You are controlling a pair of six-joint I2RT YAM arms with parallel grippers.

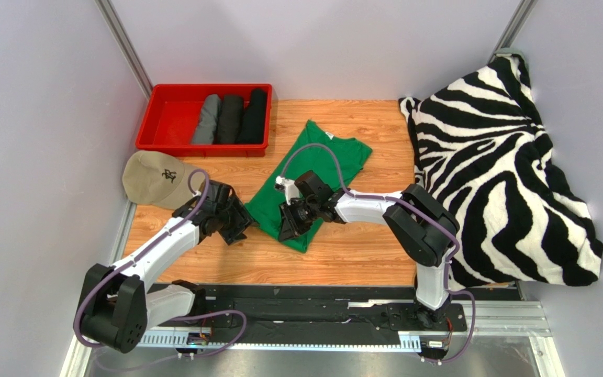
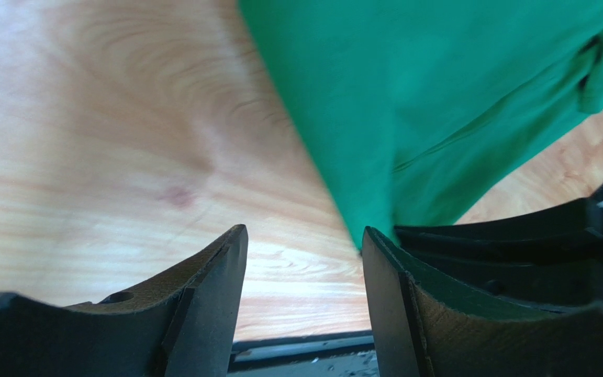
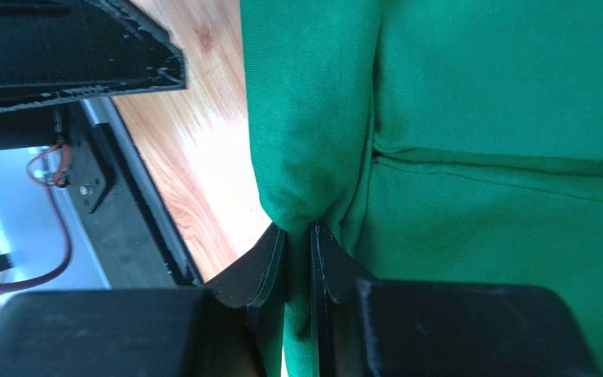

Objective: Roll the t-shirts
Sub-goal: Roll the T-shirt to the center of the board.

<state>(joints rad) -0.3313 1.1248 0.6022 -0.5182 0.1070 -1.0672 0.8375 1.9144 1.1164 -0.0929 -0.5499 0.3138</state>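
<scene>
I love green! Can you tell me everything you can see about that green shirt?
The green t-shirt is soft, plain cloth. It lies folded narrow, slanting across the wooden table. The right pincer is shut on a bunched fold at its near end. The left pincer stands open at its corner, gripping nothing.

Place: pretty clearly a robot lab test cell.
Walls: plain grey panels [image 1: 45, 118] held in bare metal corner posts [image 1: 124, 43], so a booth is formed.
Bench: light wood-grain tabletop [image 1: 360, 259]; two white-and-black robot arms [image 1: 163, 243] bolted to a black base plate [image 1: 320, 302] on a silver slotted rail [image 1: 501, 322].
Wiring: purple cables [image 1: 77, 314] left exposed.
Props: bright green cloth t-shirt [image 1: 352, 157] and red plastic tray [image 1: 172, 114] set out.
</scene>
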